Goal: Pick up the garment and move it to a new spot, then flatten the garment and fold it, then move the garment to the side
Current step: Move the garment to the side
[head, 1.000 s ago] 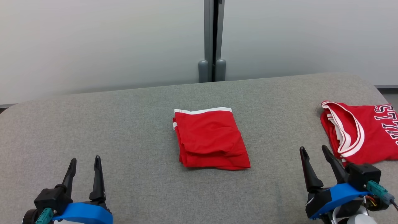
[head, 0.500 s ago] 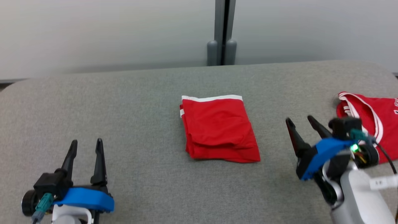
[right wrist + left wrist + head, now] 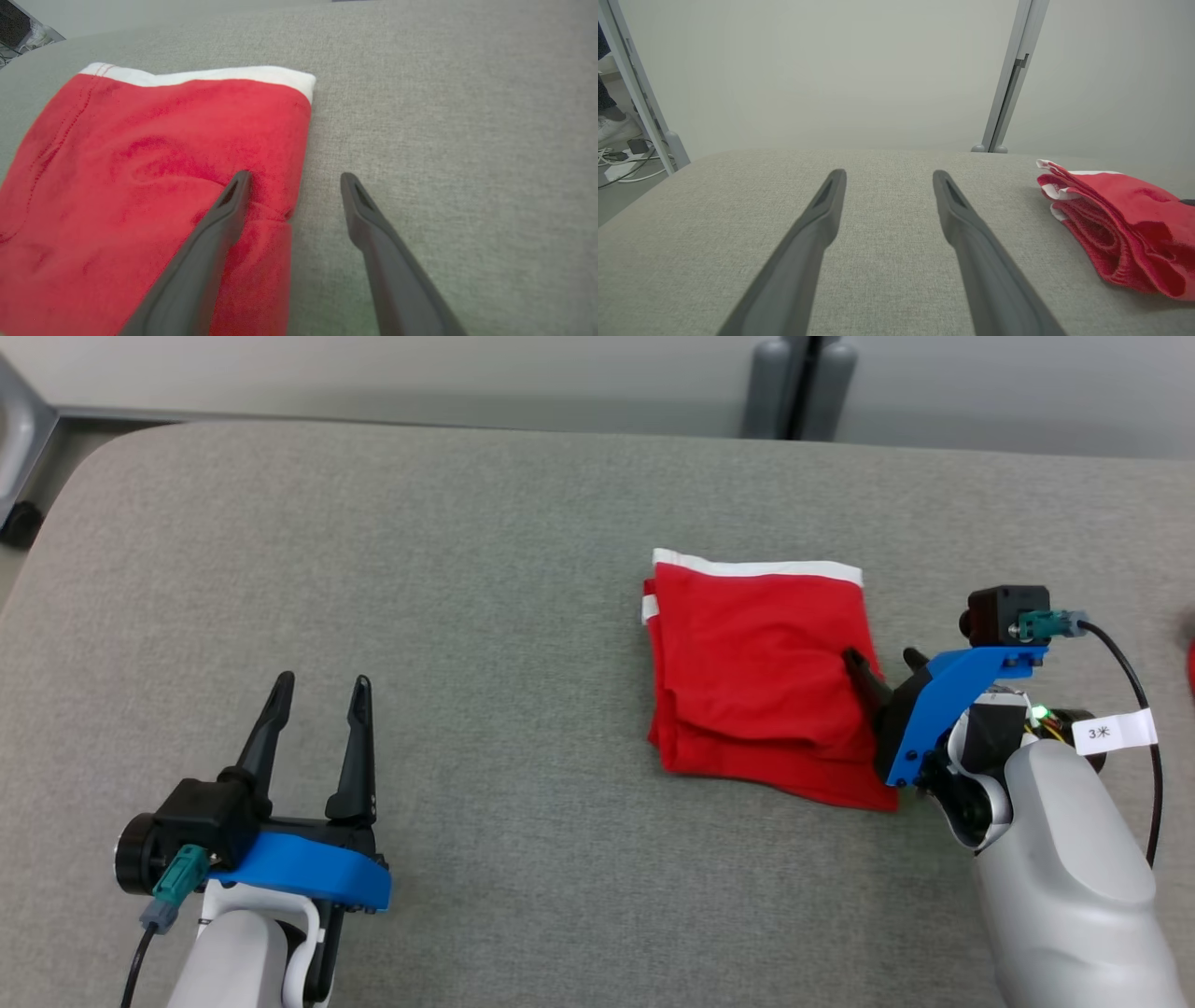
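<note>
Garment (image 3: pixel 756 663) lies folded near a white tag (image 3: pixel 1116 731) reading "3米".

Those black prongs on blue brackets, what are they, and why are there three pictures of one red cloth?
They are the fingers of a two-armed robot; each pair makes a hand, called a gripper. The wide picture comes from a camera on the robot's head, looking down at a grey padded table. The other two come from cameras on the wrists, each looking along that hand's own fingers. On the table lies a folded red garment with white trim. The left gripper is open over bare table, away from the garment. The right gripper is open too, one finger over the garment's edge and the other beside it. Nothing is held yet.
</note>
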Tool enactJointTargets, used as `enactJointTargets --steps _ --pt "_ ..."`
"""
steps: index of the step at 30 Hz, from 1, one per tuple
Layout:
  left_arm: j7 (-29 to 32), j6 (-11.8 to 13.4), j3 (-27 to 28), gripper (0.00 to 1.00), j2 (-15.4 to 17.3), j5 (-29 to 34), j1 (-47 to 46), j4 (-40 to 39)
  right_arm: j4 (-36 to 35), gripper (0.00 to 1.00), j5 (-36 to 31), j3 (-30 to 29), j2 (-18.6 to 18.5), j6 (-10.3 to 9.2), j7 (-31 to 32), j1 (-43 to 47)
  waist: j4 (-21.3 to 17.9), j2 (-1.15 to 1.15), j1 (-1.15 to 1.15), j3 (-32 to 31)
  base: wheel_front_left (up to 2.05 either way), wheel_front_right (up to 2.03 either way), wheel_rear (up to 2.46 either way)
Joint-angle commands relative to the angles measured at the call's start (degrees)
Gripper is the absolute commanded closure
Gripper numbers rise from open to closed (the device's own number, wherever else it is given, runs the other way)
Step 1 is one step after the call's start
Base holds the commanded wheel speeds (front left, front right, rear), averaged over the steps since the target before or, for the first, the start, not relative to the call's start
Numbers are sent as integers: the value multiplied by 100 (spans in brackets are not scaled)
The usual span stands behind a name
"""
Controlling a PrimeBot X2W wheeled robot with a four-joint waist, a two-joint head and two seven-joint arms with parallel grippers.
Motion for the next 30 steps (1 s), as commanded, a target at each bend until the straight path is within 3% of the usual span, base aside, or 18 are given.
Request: enactJointTargets --steps 1,7,8,9,10,16,21,27,30 --pt "-26 -7 -32 0 -8 -43 -118 21 302 0 -152 -148 24 3 67 -160 196 0 -2 168 0 0 0" --pt "-25 -7 -156 0 -63 -92 -158 100 1153 0 223 148 56 9 139 -216 363 0 -2 201 0 0 0" --pt "-26 -7 -162 0 -82 -89 -161 104 1264 26 294 233 68 9 171 -224 377 0 -2 193 0 0 0" --pt "-26 -7 -160 0 -93 -96 -157 108 1317 80 299 331 86 10 148 -236 380 0 -2 183 0 0 0" --pt "-26 -7 -141 0 -96 -99 -148 111 1335 100 248 402 95 11 96 -272 370 0 -2 169 0 0 0" --pt "-26 -8 -4 0 -104 -89 -53 29 1056 100 -99 735 29 4 44 -730 128 0 -2 107 0 0 0" --pt "-26 -8 167 0 -113 -79 23 -137 340 100 78 1748 -211 2 564 -1093 -439 0 -2 58 0 0 0" --pt "-26 -8 188 0 -82 -109 -50 -399 -798 100 681 2717 -1207 2 1247 -1381 -1177 0 -2 67 0 0 0" --pt "-26 -8 136 0 -50 -89 -83 -448 -1262 100 887 3014 -1743 2 1227 -1500 -1526 0 -2 125 0 0 0"
